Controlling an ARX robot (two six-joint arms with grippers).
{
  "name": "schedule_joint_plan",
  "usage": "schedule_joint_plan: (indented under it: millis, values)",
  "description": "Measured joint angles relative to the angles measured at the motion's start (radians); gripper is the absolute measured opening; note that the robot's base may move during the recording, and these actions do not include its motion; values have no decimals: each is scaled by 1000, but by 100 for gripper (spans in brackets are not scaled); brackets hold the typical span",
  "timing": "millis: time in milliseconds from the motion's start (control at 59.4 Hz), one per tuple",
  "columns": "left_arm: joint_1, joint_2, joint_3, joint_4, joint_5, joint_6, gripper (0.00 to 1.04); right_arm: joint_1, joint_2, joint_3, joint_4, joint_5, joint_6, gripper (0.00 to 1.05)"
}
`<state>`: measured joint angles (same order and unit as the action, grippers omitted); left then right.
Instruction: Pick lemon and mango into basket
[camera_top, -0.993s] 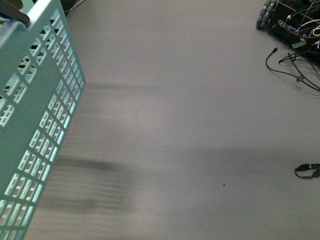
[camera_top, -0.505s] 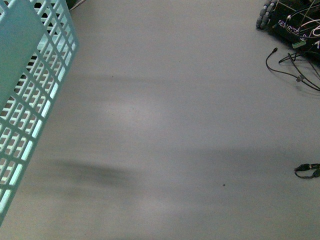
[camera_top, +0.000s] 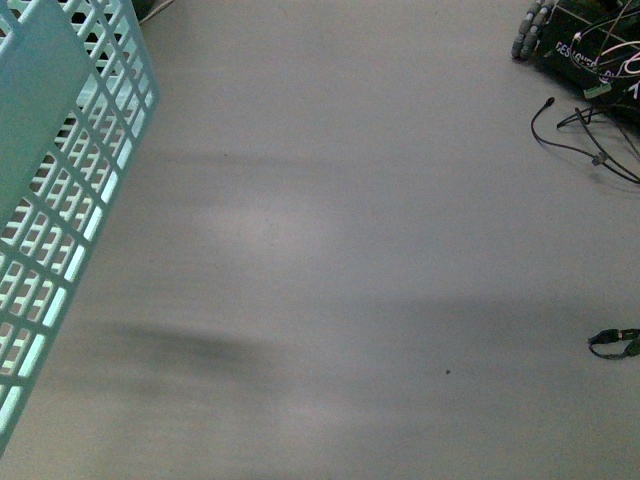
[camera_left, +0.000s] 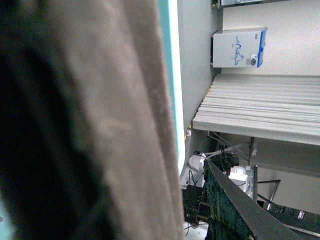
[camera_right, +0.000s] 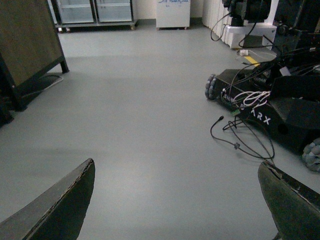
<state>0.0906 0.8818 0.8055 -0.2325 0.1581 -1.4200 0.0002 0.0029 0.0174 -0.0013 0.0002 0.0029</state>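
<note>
The light teal plastic basket (camera_top: 60, 200), rectangular with slotted lattice walls, sits tilted at the left edge of the front view. It casts a blurred shadow on the smooth grey floor (camera_top: 340, 250) beside it. At the far right stands a black wheeled robot base (camera_top: 590, 45), with loose black and white cables (camera_top: 580, 140) trailing onto the floor. A small black strap-like object (camera_top: 612, 342) lies near the right edge, well apart from the basket.

The right pincer (camera_right: 176, 170) is released: its two dark, rough-edged fingers stand wide apart with only floor between them. Beyond it the black base carries the white letters "ARX" (camera_right: 262, 120). Further off are a white cabinet (camera_right: 172, 12) with unreadable blue writing, glass-door fridges (camera_right: 95, 10) and a dark brown board (camera_right: 27, 45).

In the left wrist view a blurred brown band (camera_left: 125, 100) fills most of the picture, beside a teal edge. Only one dark finger of the left pincer (camera_left: 235, 200) shows, and I cannot tell whether it is clenched.
</note>
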Motion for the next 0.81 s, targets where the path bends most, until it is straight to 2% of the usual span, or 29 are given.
schedule_joint_plan:
  millis: [808]
  values:
    - [0,2,0,0,0,0,28,0,0,0,0,0,0,96]
